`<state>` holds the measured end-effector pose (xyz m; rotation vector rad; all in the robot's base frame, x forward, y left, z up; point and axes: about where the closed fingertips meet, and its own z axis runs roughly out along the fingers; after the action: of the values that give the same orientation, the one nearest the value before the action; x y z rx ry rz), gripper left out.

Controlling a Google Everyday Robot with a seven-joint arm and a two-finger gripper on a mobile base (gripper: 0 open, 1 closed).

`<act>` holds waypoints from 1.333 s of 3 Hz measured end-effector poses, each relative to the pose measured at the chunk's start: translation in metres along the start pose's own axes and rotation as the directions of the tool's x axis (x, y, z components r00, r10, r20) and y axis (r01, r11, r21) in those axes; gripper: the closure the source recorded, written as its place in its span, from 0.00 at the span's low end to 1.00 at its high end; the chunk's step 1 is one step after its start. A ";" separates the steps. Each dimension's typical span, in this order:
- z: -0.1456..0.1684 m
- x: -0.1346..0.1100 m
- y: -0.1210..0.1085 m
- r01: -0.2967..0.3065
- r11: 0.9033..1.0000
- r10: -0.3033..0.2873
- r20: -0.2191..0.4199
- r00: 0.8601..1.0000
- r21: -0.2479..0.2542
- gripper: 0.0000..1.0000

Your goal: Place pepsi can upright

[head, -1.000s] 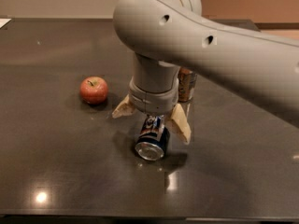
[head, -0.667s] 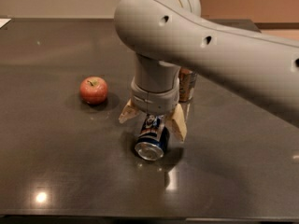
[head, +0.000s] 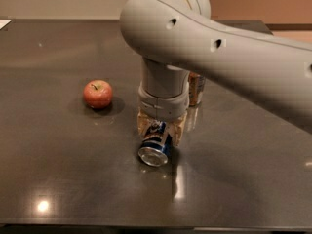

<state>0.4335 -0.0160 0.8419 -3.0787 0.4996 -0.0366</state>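
The pepsi can is dark blue with a silver end. It lies on its side on the dark table, its end facing the front edge. My gripper hangs straight down from the grey arm right over the can. Its tan fingers sit on both sides of the can's body and are closing on it. The far end of the can is hidden under the gripper.
A red apple sits on the table to the left of the gripper. A brown-gold can stands upright just behind the arm, partly hidden by it. The big grey arm spans the upper right.
The gripper's fingers were spread wide above the can; they have come down and drawn in toward its sides. The can has shifted slightly left; the apple and the brown-gold can have not moved.
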 end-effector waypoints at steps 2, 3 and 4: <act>-0.036 -0.013 -0.003 0.091 0.989 -0.084 -0.065 0.994 0.114 1.00; -0.062 -0.020 -0.009 0.167 0.958 -0.143 -0.117 0.983 0.231 1.00; -0.083 -0.024 -0.019 0.248 0.904 -0.200 -0.169 0.965 0.347 1.00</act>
<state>0.4145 0.0085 0.9252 -2.7551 0.1158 -0.3004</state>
